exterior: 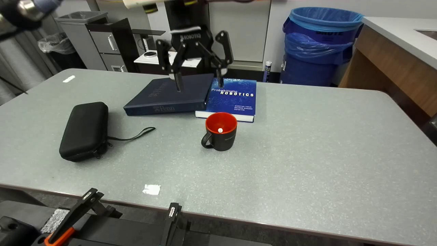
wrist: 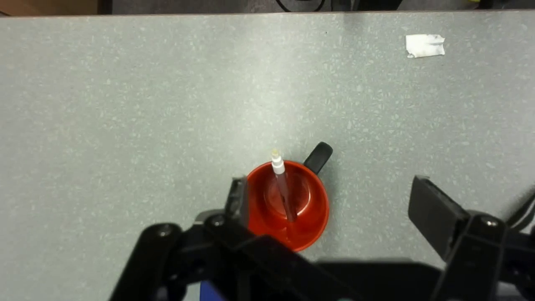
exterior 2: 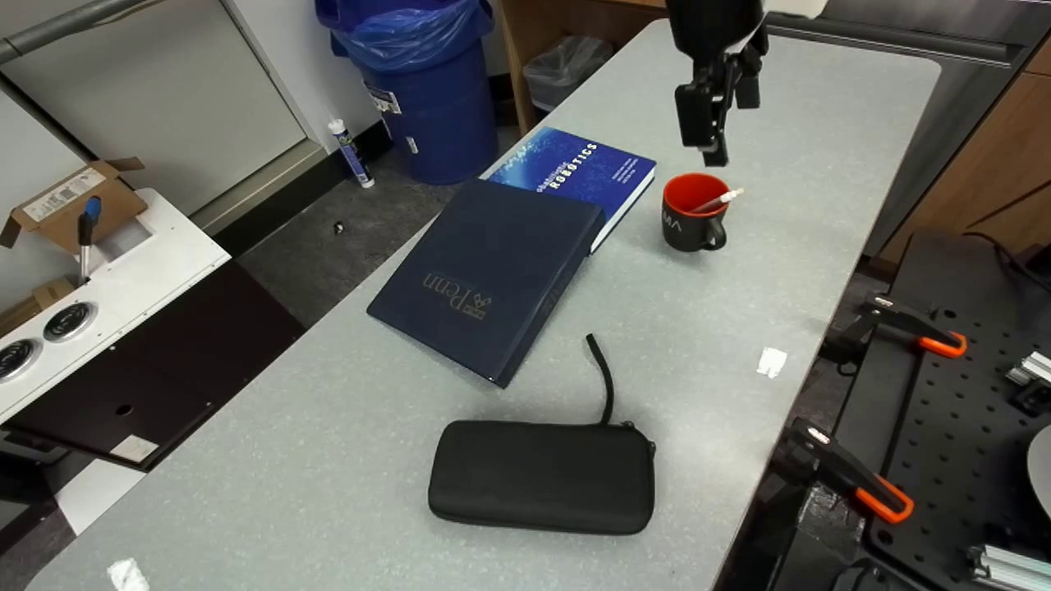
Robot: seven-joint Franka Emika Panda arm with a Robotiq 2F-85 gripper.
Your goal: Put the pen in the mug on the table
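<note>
Inside the mug (exterior: 226, 140), toward the middle of the table (exterior: 307, 171), the pen (wrist: 283, 188) leans with its white end poking past the lip (wrist: 327, 205) near the handle (wrist: 318, 158), so the placing looks done. The claw (exterior: 200, 83) hangs above, spread wide, with nothing between its fingers (wrist: 434, 215).

What remains, I judge, is coming down to the mug and closing, and the trouble lies there. In the wrist view one finger covers the mug's left edge; I cannot tell how much height lies between them. Should the arm swing sideways while coming down, that finger could catch the pen's end and flick it out, or knock the mug over and spill the pen onto the table. The pen probably has little hold: it rests on a slant with nothing seen to pin it, so a light bump could roll it along the lip. The handle is another likely snag for a low sweep. On the mug's far side, in an exterior view, the blue book (exterior: 236, 97) lies close; a push that way could drive the mug into its edge and jar the pen. At left, the case (exterior: 85, 130) seems too distant to matter unless the arm comes in low.
</note>
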